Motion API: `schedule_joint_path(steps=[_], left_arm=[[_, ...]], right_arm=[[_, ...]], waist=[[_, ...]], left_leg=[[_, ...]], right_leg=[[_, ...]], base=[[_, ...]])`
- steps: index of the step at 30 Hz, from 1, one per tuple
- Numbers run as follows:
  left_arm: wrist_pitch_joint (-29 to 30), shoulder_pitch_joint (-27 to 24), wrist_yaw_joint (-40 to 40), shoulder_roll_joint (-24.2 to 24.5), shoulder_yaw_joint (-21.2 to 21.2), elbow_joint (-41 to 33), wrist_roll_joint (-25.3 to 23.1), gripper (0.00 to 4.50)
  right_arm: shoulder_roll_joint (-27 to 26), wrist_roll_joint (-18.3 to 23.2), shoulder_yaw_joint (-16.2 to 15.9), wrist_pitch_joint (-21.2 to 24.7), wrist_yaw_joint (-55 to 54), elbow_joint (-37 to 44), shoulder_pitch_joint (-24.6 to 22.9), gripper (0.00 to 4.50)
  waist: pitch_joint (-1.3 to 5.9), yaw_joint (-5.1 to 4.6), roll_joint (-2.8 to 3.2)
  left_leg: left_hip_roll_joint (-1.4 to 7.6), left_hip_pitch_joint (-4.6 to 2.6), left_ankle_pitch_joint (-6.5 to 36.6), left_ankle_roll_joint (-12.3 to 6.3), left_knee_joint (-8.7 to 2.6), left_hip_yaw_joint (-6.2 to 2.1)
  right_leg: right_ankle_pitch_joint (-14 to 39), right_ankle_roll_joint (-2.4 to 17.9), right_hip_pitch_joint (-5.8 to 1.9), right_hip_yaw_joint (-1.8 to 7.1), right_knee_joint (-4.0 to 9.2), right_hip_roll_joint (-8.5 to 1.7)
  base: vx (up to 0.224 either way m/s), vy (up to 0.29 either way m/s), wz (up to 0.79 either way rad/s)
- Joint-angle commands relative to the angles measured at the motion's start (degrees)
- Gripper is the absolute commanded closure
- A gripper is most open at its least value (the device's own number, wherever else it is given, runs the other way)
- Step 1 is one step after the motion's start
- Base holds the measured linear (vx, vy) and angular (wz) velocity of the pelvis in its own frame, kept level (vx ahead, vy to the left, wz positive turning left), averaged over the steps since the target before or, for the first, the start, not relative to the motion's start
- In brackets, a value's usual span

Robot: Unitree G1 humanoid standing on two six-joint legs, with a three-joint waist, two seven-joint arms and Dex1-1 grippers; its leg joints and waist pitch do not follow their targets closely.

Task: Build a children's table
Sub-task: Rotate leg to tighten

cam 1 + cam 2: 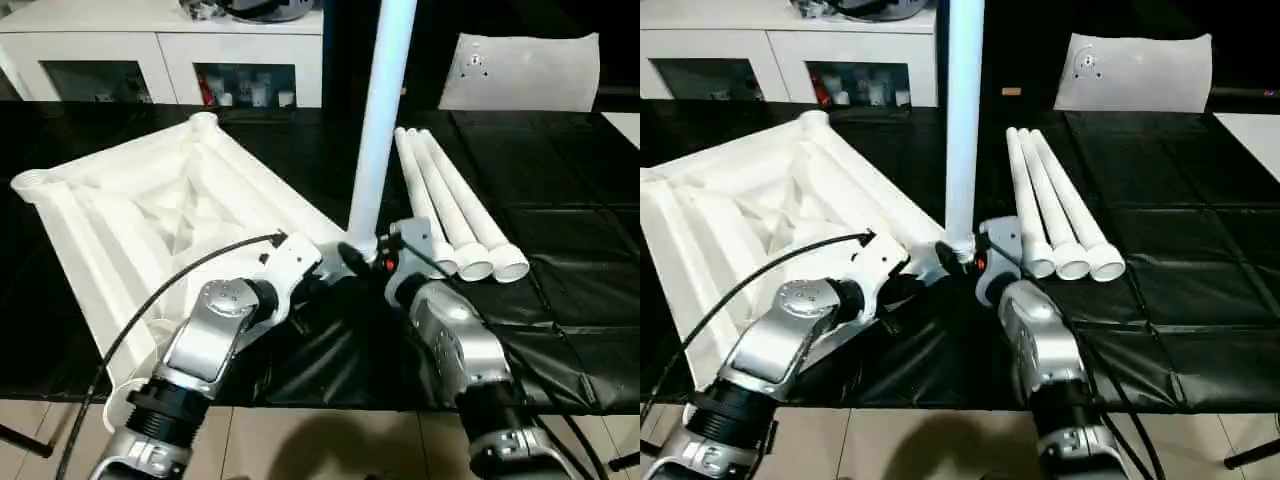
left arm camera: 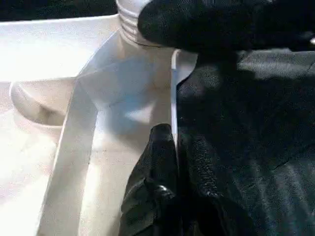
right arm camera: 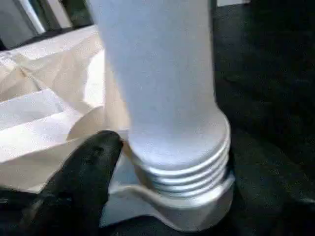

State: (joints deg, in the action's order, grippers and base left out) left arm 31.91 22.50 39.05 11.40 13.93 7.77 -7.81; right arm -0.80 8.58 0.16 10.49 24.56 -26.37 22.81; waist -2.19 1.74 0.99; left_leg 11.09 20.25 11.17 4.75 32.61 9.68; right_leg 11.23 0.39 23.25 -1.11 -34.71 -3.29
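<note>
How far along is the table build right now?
Done: none seated. In hand: one leg stands upright in the table top's near corner socket, its threads still exposed, with the right end effector beside its base. Left: three legs lie loose on the mat.

forearms: mine are silver, smooth, rounded metal shells, the left arm [image 1: 215, 335] and the right arm [image 1: 455, 345] alike
wrist ends: a white housing caps my left arm near its tip
joints: black ribbed collars sit below each silver shell, with grey ringed sections under them
cables: a thin black cable arcs over my left arm; black cables trail beside my right
fingers [image 2: 157, 196]: black, matte, with a leathery grain
marking: a small red spot glows near my right wrist
</note>
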Motion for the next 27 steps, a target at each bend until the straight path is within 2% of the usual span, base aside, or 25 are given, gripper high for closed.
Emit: schedule_joint_path(steps=[1,4,7,9,11,12,13,14,15,17,21,22,27], left_arm=[[-1.7,1.2,1.0,1.3,1.2,-0.2,-1.3,4.5],[-4.2,1.1,4.3,4.4,2.3,0.8,-1.4,4.5],[-6.5,1.2,7.4,6.7,3.2,1.8,-0.9,4.5],[-9.5,1.6,11.2,9.3,4.1,3.6,-0.1,4.5],[-11.6,2.0,14.0,11.0,4.7,4.8,0.4,4.5],[-12.2,2.0,14.7,11.4,4.9,5.1,0.6,4.5],[-12.7,2.1,15.4,11.7,5.0,5.3,0.7,4.5],[-16.1,2.4,18.4,13.1,5.7,6.4,1.1,4.5],[-16.7,2.5,19.1,13.5,5.9,6.7,1.2,4.5],[-21.5,2.9,23.3,15.1,6.8,8.3,2.0,4.5],[-26.9,3.9,29.6,17.6,9.0,10.5,2.6,4.5],[-29.2,4.5,32.0,18.4,10.0,11.7,2.4,4.5],[-33.7,5.9,36.4,19.1,12.0,13.8,2.1,4.5]], right_arm=[[-0.6,0.8,-3.6,1.1,4.2,0.2,-2.0,0.29],[2.7,1.7,-3.7,0.0,8.4,4.1,-3.8,0.15],[5.5,2.3,-3.8,-0.1,11.9,6.9,-5.0,0.07],[9.3,3.4,-3.8,-0.2,17.0,9.6,-5.8,0.07],[12.0,4.1,-3.8,0.0,20.7,11.3,-6.2,0.07],[12.5,4.2,-3.9,0.0,21.3,11.5,-6.2,0.07],[13.7,4.4,-4.0,0.2,22.8,12.0,-6.3,0.07],[15.6,4.7,-4.2,0.4,25.3,12.6,-6.3,0.07],[16.2,4.7,-4.3,0.4,26.0,12.8,-6.3,0.07],[18.9,5.0,-4.7,0.2,29.6,13.1,-6.1,0.07],[22.7,5.1,-6.2,-1.1,35.4,12.7,-4.9,0.07],[24.0,4.7,-7.2,-1.6,37.9,12.5,-4.3,0.07],[25.8,3.4,-10.1,-3.6,43.2,10.3,-2.1,0.07]], waist=[[3.0,0.46,0.21],[2.73,0.45,0.22],[2.65,0.42,0.21],[2.67,0.63,0.21],[2.71,0.66,-0.14],[2.77,0.8,0.05],[2.74,0.84,0.0],[2.82,1.0,-0.01],[2.85,1.03,-0.38],[2.89,1.24,-0.26],[3.0,1.92,-0.28],[2.95,1.93,-0.56],[2.94,2.33,-0.55]], left_leg=[[0.95,0.54,7.9,-2.84,-3.12,-0.2],[1.2,0.3,11.4,-2.01,-3.44,-0.25],[1.21,0.28,12.3,-1.75,-3.53,-0.25],[1.17,0.21,12.5,-1.93,-3.54,-0.3],[1.26,0.33,11.6,-2.09,-3.45,-0.23],[1.18,0.26,11.1,-2.33,-3.36,-0.23],[1.24,0.25,10.6,-2.52,-3.34,-0.2],[1.18,0.22,10.3,-2.74,-3.21,-0.17],[1.19,0.24,10.1,-2.93,-3.2,-0.14],[1.24,0.2,9.5,-3.03,-3.13,-0.08],[1.3,-0.09,8.2,-3.88,-2.86,0.11],[1.34,-0.03,8.3,-3.91,-2.92,0.13],[1.54,-0.14,8.8,-3.54,-2.87,0.2]], right_leg=[[4.0,11.9,-3.14,1.58,4.14,-3.12],[9.3,11.1,-3.07,1.63,4.63,-3.14],[11.1,10.6,-2.94,1.67,4.74,-3.14],[11.8,10.2,-2.88,1.69,4.83,-3.1],[10.1,10.3,-3.05,1.76,4.55,-3.13],[9.6,10.5,-3.0,1.73,4.47,-3.12],[8.7,10.9,-3.01,1.73,4.37,-3.14],[8.5,11.1,-3.01,1.71,4.41,-3.22],[8.5,11.1,-3.11,1.71,4.41,-3.22],[8.0,11.4,-3.07,1.75,4.23,-3.27],[4.7,12.5,-2.98,1.78,3.82,-3.23],[4.4,12.8,-3.06,1.7,3.75,-3.23],[6.7,13.1,-3.02,1.66,3.67,-3.43]], base=[[0.0,0.0,0.0],[0.0,0.0,0.0],[0.0,0.0,0.0],[0.0,0.0,0.0],[0.0,0.0,0.0],[0.0,0.0,0.0],[0.0,0.0,0.0],[0.0,0.0,0.0],[0.0,0.0,0.0],[0.0,0.0,0.0],[0.0,0.0,0.0],[0.0,0.0,0.0],[0.0,0.0,0.0]])
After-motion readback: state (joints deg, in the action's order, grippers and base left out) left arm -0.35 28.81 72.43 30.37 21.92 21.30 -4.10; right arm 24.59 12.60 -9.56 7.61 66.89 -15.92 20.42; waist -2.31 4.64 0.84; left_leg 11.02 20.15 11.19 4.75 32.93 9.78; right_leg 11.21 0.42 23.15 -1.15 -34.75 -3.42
